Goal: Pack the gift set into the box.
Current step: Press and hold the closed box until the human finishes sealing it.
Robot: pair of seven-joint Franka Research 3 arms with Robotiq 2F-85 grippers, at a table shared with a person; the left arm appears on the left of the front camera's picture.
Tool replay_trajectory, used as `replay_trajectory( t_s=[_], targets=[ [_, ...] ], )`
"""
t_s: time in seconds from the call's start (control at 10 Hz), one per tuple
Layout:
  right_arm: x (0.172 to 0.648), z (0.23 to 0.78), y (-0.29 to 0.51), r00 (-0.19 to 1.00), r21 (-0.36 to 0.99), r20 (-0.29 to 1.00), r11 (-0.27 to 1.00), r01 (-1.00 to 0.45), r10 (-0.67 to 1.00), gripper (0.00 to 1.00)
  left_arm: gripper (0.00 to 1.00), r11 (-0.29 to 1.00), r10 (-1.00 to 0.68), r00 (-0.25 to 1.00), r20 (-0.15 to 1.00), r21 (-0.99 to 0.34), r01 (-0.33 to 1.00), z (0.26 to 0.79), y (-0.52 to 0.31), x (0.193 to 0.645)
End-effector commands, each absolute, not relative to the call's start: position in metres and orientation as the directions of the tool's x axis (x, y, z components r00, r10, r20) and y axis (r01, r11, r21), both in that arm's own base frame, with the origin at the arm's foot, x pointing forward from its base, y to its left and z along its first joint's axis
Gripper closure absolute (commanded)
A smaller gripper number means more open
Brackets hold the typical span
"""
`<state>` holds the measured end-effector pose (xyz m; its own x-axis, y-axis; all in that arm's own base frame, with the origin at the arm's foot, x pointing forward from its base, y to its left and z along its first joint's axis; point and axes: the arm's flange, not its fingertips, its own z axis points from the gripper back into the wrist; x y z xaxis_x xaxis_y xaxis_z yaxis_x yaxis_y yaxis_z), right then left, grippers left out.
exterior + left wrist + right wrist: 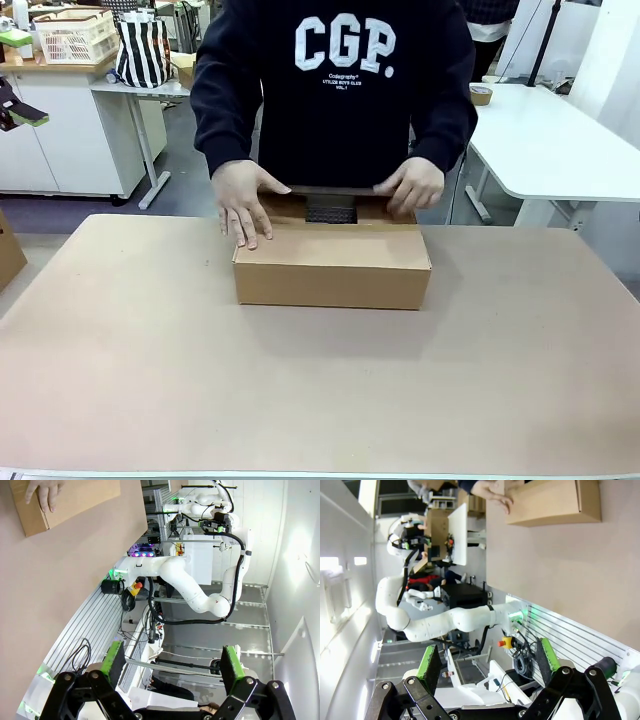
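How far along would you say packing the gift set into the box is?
Done: a dark item sits inside the box, whose near top is folded over. In hand: the person's hands rest on its top. Left: the far part is open. The left gripper and right gripper stand open.

Light: bright, even, overhead | Shadows: soft, faint beneath the box [330, 270] on the table [320, 400] | Glare: blown-out white walls [300, 550] in wrist views | Focus: sharp; wide-angle bending at wrist-view edges
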<state>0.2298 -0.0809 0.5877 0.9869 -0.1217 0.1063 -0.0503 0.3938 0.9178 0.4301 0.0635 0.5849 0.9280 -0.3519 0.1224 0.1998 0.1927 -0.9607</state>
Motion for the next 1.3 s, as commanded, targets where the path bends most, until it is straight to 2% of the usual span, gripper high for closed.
replay_trajectory(
  t_s=[0.0,1.2],
  targets=[
    [0.2332,0.5905,-0.0789,0.985,0.923,0.131,0.378,-0.078,-0.116,0.0,0.0,0.203,-0.354,0.928,0.119,-0.959,0.2,0.5852,0.0627,0.4287],
    [0.2332,0.5905,-0.0789,0.985,0.923,0.131,0.378,-0.078,-0.116,0.0,0.0,0.203,-0.354,0.928,0.119,-0.959,0.2,0.5852,0.0627,0.4287]
  ],
)
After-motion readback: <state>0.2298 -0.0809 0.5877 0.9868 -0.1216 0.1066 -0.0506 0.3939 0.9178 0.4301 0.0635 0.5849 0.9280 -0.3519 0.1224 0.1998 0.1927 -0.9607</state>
